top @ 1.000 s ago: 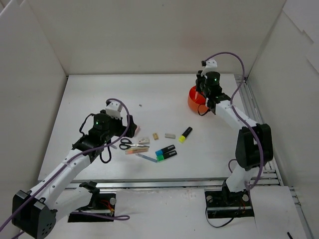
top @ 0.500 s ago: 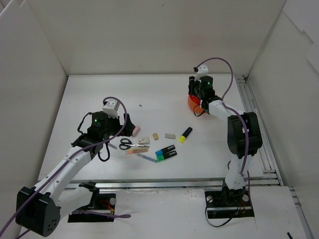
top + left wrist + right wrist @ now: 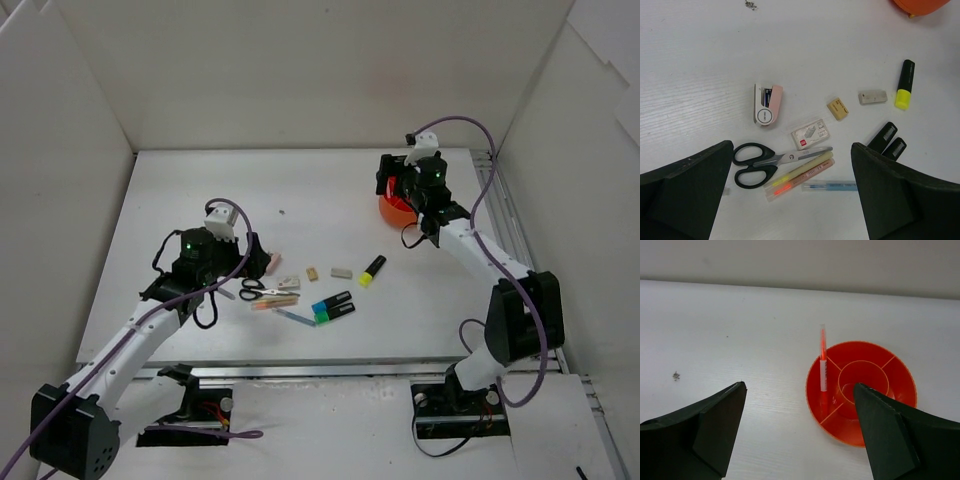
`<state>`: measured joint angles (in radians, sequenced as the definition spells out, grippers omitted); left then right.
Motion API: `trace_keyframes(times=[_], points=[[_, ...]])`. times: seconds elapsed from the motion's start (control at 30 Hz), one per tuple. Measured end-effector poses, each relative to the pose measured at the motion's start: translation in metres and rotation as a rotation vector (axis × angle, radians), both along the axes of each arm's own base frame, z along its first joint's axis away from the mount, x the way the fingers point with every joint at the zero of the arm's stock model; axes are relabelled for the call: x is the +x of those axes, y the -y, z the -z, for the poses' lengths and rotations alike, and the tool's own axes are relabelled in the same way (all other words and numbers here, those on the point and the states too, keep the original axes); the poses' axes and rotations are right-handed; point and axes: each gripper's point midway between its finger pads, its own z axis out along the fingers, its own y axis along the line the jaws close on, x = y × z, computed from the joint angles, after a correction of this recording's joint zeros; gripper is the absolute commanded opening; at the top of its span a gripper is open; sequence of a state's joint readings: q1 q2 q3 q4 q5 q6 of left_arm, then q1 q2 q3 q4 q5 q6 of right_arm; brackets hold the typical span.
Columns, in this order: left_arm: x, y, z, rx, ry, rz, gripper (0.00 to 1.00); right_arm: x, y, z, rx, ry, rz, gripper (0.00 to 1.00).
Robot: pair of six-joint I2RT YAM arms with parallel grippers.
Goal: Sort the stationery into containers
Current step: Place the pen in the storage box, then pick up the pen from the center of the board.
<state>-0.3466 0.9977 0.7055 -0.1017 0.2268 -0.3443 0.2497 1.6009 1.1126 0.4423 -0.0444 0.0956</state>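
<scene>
Over the last second I drew the right gripper [image 3: 799, 385] back off the orange cup [image 3: 897, 377], jaws released and empty, leaving the orange pen [image 3: 823, 370] standing in an outer compartment, so I judged one item sorted, while the left gripper [image 3: 791, 144] hovered spread and empty over the scissors [image 3: 752, 162].

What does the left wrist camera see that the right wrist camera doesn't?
Only the left wrist view shows the loose stationery: scissors, a yellow highlighter, small erasers. Only the right wrist view shows inside the divided orange cup, an orange pen standing in an outer section. Both show the white table, part of the cup, and an open gripper: left gripper, right gripper.
</scene>
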Motion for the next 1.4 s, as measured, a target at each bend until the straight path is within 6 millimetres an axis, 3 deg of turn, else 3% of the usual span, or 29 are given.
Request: trace_keyframes(times=[0.1, 0.13, 0.2, 0.27, 0.43, 0.57, 0.8, 1.0, 1.2, 1.27, 1.4], points=[[-0.005, -0.001, -0.004, -0.007, 0.009, -0.002, 1.0, -0.025, -0.015, -0.031, -0.046, 0.039, -0.047, 0.93], [-0.006, -0.002, -0.006, -0.01, 0.012, -0.005, 1.0, -0.036, -0.027, -0.036, -0.069, 0.04, -0.083, 0.98], [-0.008, -0.005, -0.007, -0.014, 0.01, -0.019, 1.0, -0.055, -0.049, -0.033, -0.111, 0.014, -0.163, 0.98], [-0.01, -0.01, -0.004, -0.016, -0.014, -0.043, 0.99, -0.074, -0.075, -0.018, -0.155, -0.041, -0.257, 0.98], [-0.022, -0.023, 0.015, -0.003, -0.126, -0.113, 1.0, -0.123, -0.131, 0.044, -0.272, -0.219, -0.485, 0.98], [-0.031, -0.035, 0.022, -0.01, -0.178, -0.185, 0.99, -0.173, -0.176, 0.085, -0.376, -0.311, -0.68, 0.98], [-0.034, -0.046, 0.02, -0.032, -0.179, -0.244, 1.0, -0.258, -0.235, 0.104, -0.4, -0.363, -0.951, 0.9], [-0.038, -0.043, 0.034, -0.035, -0.216, -0.224, 0.99, -0.29, -0.249, 0.139, -0.432, -0.434, -0.996, 0.74], [-0.042, -0.044, 0.045, -0.028, -0.237, -0.224, 1.0, -0.292, -0.247, 0.178, -0.453, -0.498, -0.964, 0.62], [-0.042, -0.044, 0.045, -0.028, -0.237, -0.224, 0.99, -0.291, -0.246, 0.186, -0.454, -0.5, -0.955, 0.44], [-0.042, -0.044, 0.045, -0.027, -0.237, -0.224, 1.0, -0.291, -0.245, 0.195, -0.437, -0.496, -0.938, 0.26]])
